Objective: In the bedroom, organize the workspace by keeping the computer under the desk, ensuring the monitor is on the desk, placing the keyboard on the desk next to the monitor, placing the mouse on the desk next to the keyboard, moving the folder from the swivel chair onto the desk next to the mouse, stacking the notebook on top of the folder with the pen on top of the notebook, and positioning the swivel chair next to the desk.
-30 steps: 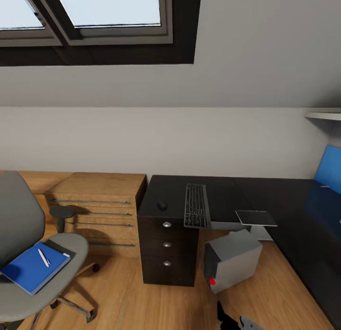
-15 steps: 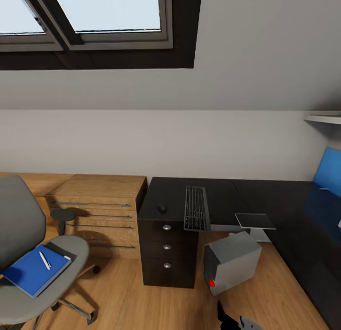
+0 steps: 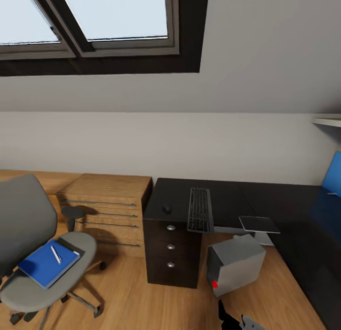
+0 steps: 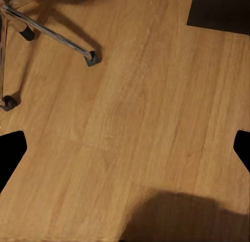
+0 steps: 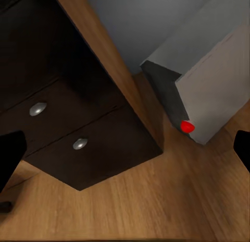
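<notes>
Nearest the robot, the left gripper hangs over bare wooden floor, its dark fingertips wide apart at the picture's two edges with nothing between them. The right gripper is likewise spread and empty, facing the drawer front and the tower case.

Next out, the computer stands on the floor just beside the drawer block, tilted, at the edge of the kneehole under the desk. Whether it sits fully under the top cannot be told; this item is judged close to done or done.

To the left, the swivel chair stands well apart from the desk, in front of the wooden drawer chest. On its seat lies the folder, with the pen on top of it and the notebook touching its far corner. These three are not yet transferred, and the chair is not yet positioned.

On the desk top, the mouse lies near the keyboard; both placements appear complete.

A flat panel projects at the desk's inner corner; it may be the monitor, but that cannot be told.

Judgement: the remaining work is the folder, notebook and pen stack, then the chair.
</notes>
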Robot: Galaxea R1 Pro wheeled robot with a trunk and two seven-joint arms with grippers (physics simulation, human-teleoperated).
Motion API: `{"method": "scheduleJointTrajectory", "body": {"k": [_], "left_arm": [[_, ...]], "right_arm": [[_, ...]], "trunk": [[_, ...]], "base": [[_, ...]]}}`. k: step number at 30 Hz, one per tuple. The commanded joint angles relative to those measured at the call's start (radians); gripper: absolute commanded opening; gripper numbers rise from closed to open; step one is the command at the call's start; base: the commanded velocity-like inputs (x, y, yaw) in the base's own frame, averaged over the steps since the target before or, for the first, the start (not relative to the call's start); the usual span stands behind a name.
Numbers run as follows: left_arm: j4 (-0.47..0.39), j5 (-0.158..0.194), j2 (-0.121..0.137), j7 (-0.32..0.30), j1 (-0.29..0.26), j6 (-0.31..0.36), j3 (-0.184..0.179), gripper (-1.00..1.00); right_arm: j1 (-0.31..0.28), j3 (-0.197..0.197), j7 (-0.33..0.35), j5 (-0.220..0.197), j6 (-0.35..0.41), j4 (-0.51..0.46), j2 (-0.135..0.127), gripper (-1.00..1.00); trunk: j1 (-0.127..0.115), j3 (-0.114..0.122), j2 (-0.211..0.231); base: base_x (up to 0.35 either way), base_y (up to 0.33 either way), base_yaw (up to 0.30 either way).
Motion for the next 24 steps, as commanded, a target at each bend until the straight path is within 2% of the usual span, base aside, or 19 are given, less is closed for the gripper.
{"method": "scheduleJointTrajectory", "body": {"k": [1,7,18,19,21,24], "left_arm": [[-0.003,0.010,0.001,0.007,0.000,0.004,-0.003,1.00],[-0.003,0.013,0.001,0.007,0.000,0.004,-0.002,1.00],[0.019,0.014,0.002,0.001,0.000,0.005,0.009,1.00],[-0.034,0.014,0.001,-0.001,-0.001,0.009,0.039,1.00],[-0.069,0.015,-0.001,-0.001,-0.001,0.012,0.040,1.00],[-0.167,0.015,-0.007,-0.002,-0.002,0.028,0.042,1.00]], "right_arm": [[-0.001,-0.008,0.010,-0.004,-0.003,0.001,0.000,1.00],[-0.001,-0.008,0.010,-0.004,-0.016,0.001,0.000,1.00],[-0.001,-0.007,0.010,-0.004,-0.028,0.001,0.000,1.00],[-0.001,-0.007,0.010,-0.004,-0.060,0.000,-0.006,1.00],[-0.001,-0.008,0.010,-0.004,-0.069,-0.003,-0.007,1.00],[-0.001,-0.010,0.008,-0.004,-0.077,-0.052,-0.016,1.00]], "trunk": [[-0.004,0.002,0.007],[-0.027,0.021,0.049],[-0.069,0.056,0.126],[-0.073,0.059,0.133],[-0.081,0.065,0.147],[-0.092,0.074,0.168]], "base": [[-0.188,-0.159,0.158],[-0.102,-0.086,0.078],[-0.009,-0.008,0.007],[0.000,0.000,0.000],[0.000,0.000,0.000],[0.000,0.000,0.000]]}}
